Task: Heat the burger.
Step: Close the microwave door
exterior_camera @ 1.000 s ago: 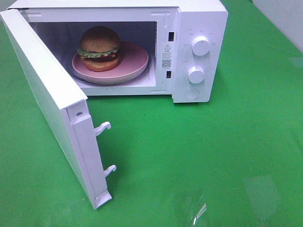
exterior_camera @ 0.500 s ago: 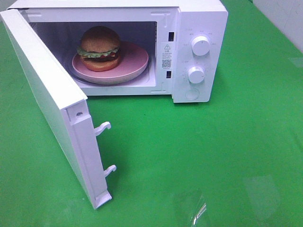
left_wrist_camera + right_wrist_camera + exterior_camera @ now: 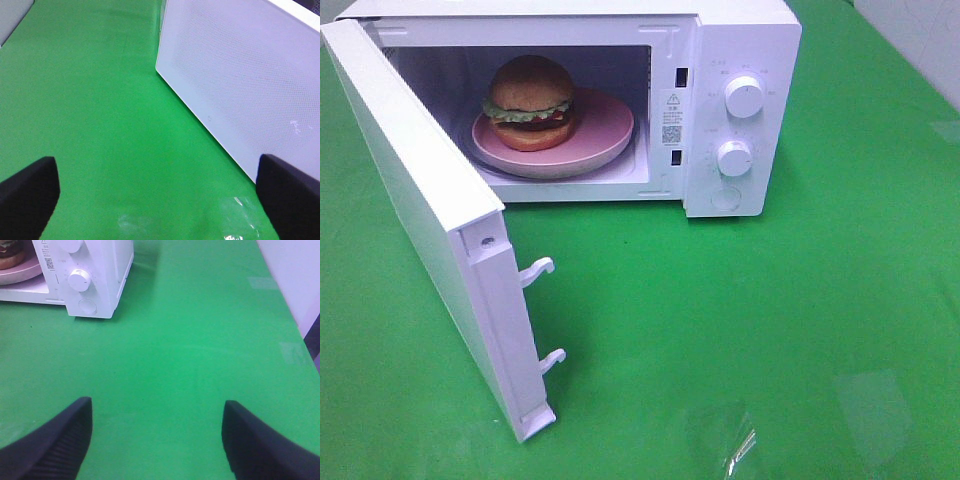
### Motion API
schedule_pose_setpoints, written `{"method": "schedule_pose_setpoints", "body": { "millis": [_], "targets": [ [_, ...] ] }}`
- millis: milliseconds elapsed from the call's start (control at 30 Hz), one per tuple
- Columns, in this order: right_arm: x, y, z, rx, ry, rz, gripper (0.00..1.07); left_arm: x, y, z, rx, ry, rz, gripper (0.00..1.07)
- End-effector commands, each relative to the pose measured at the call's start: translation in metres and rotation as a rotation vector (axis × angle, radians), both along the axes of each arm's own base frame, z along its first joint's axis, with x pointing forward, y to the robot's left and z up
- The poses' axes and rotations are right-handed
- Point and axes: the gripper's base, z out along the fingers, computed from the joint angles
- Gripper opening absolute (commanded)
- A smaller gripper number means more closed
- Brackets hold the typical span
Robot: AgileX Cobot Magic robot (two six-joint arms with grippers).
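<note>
Green cloth (image 3: 820,300) covers the whole table, and a white microwave (image 3: 760,40) stands at its far side. The microwave's door (image 3: 410,190) is swung wide open toward the left, and two latch hooks (image 3: 538,270) stick out of its free edge. Inside the oven sits the burger (image 3: 529,100), upright on a round pink plate (image 3: 605,130). It rests left of the plate's middle, showing its brown bun and green lettuce. On the panel to the right of the opening are an upper knob (image 3: 745,97) and a lower knob (image 3: 734,158), with a round button (image 3: 725,198) under them.

Neither arm shows in the high view. The left gripper (image 3: 160,200) hangs over bare cloth beside the outer face of the open door. Its dark fingers (image 3: 27,195) are spread wide with nothing between them. The right gripper (image 3: 157,440) is over the cloth well in front of the microwave's knob side. Its fingers (image 3: 50,440) are also wide apart and hold nothing.
</note>
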Motion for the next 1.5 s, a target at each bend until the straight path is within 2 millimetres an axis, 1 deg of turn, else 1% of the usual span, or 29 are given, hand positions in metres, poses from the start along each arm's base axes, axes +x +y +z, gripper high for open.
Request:
{"method": "schedule_pose_setpoints", "body": {
  "millis": [33, 1167, 1233, 1367, 1467, 1500],
  "targets": [
    [-0.004, 0.0, 0.0, -0.009, -0.032, 0.003, 0.71, 0.001, 0.0, 0.001, 0.005, -0.013, 0.005, 1.01],
    [-0.004, 0.0, 0.0, -0.009, -0.032, 0.003, 0.71, 0.001, 0.0, 0.001, 0.004, -0.013, 0.005, 1.01],
    [-0.004, 0.0, 0.0, -0.009, -0.032, 0.003, 0.71, 0.0, 0.0, 0.002, -0.002, -0.022, 0.003, 1.01],
    [-0.004, 0.0, 0.0, -0.009, -0.032, 0.003, 0.71, 0.0, -0.002, 0.013, -0.03, -0.105, -0.004, 1.01],
    [-0.004, 0.0, 0.0, -0.009, -0.032, 0.003, 0.71, 0.001, -0.002, 0.014, -0.03, -0.117, -0.002, 1.0],
    [-0.004, 0.0, 0.0, -0.009, -0.032, 0.003, 0.71, 0.001, -0.001, 0.017, -0.031, -0.147, 0.001, 0.97]
  ]
}}
